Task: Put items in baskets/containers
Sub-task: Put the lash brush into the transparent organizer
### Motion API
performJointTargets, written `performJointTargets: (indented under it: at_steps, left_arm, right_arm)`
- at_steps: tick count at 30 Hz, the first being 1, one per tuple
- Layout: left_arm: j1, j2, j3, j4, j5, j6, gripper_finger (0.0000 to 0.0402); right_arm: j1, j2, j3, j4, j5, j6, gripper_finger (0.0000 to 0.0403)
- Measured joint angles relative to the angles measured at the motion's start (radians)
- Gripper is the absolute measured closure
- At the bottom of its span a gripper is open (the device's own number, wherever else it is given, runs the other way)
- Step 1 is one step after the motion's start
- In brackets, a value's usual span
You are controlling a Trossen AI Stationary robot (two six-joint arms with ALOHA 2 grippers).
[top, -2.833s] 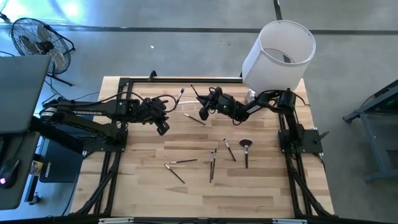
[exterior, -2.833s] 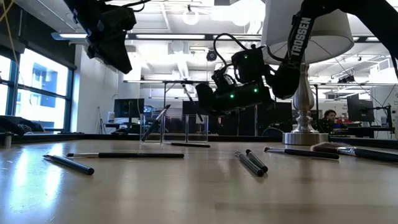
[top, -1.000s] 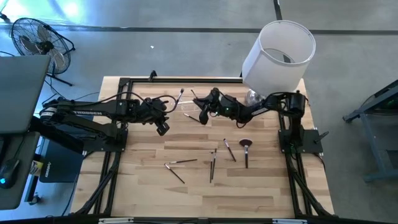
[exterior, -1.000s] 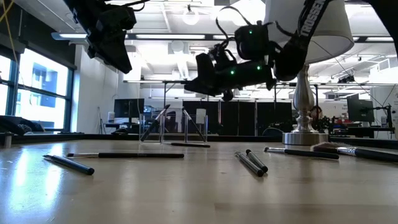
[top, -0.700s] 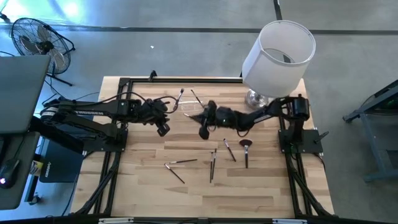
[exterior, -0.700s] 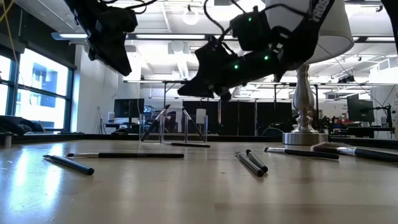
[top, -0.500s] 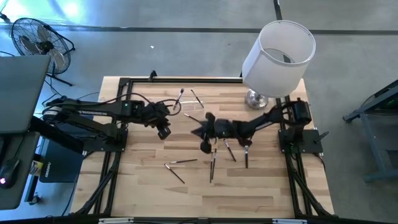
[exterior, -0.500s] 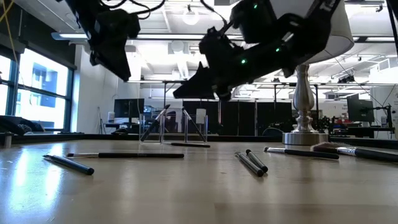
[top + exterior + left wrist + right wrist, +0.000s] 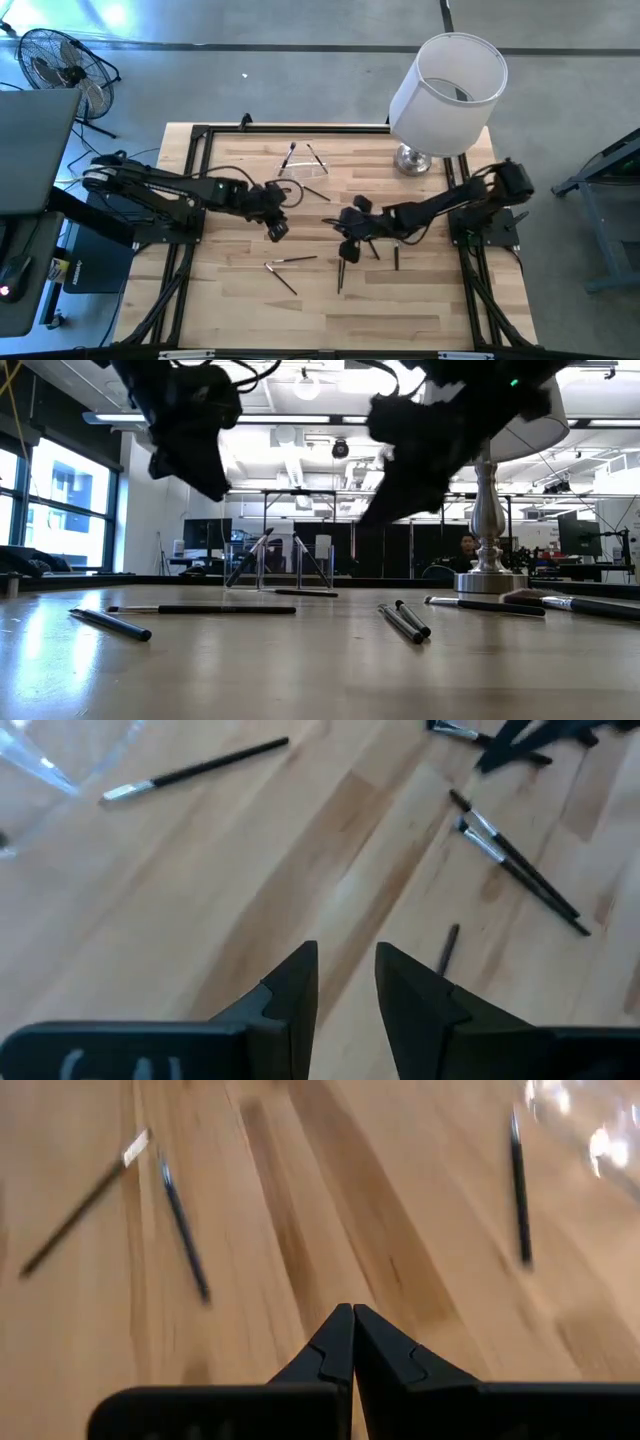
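The clear holder [image 9: 300, 172] stands near the far edge with two brushes [image 9: 291, 155] leaning in it; it also shows in the low view [image 9: 280, 565]. Several slim dark brushes lie flat on the table: one beside the holder [image 9: 314, 193], a crossed pair [image 9: 283, 268], others mid-table [image 9: 342, 272]. The fluffy-headed brush [image 9: 520, 597] is partly hidden under my right arm. My left gripper [image 9: 277, 230] hangs slightly open over bare wood [image 9: 347, 955]. My right gripper [image 9: 344, 252] is shut, above the mid-table brushes [image 9: 352, 1315].
A white lampshade [image 9: 447, 85] on a silver lamp base [image 9: 412, 160] stands at the far right corner. Black frame rails [image 9: 190, 250] run along both sides of the table. The right wrist view shows three brushes [image 9: 185, 1230] ahead and the holder [image 9: 590, 1130] farther off.
My right gripper has swung away from the holder toward the near edge, ending over the mid-table brushes. My left gripper has moved right and a little toward the near edge. One brush has gone from my right gripper into the holder; the other brushes and the holder have stayed put.
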Motion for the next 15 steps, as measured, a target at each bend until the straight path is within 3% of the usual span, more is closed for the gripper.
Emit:
performJointTargets:
  at_steps: [8, 15]
  left_arm:
    - [-0.095, 0.062, 0.001, 0.194, -0.051, -0.189, 0.0303]
    - [-0.198, 0.151, 0.095, 0.186, -0.124, -0.298, 0.0342]
  right_arm:
    - [0.073, -0.188, 0.0, -0.432, -0.006, 0.167, 0.0401]
    - [0.119, -0.258, 0.0, -0.528, -0.012, 0.204, 0.04]
